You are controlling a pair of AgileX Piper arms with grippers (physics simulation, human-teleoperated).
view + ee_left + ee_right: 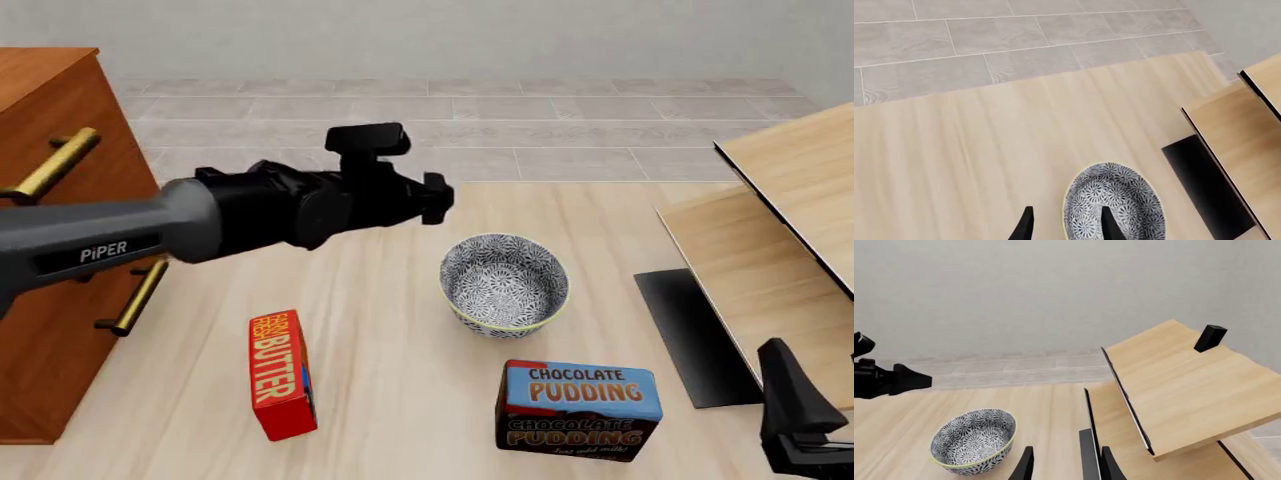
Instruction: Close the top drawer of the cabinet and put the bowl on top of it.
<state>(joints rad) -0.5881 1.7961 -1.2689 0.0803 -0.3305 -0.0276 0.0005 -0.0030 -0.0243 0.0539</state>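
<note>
Left pincer (1066, 224) hovering spread over bowl (505, 284) at frame centre; right pincer (1064, 465) spread, idling lower right; cabinet (54, 200) standing far left.

Grey tiled floor (534, 120), plain grey wall (1021, 290), pale wood furniture (787, 200)

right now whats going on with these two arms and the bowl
The left arm's end effector is open above the patterned bowl, one finger over its rim, holding nothing. The bowl sits upright on the table, behind the pudding box and right of the butter box. The cabinet stands at the table's left edge. The right end effector waits low by the pale wood furniture, open and holding nothing.
</note>
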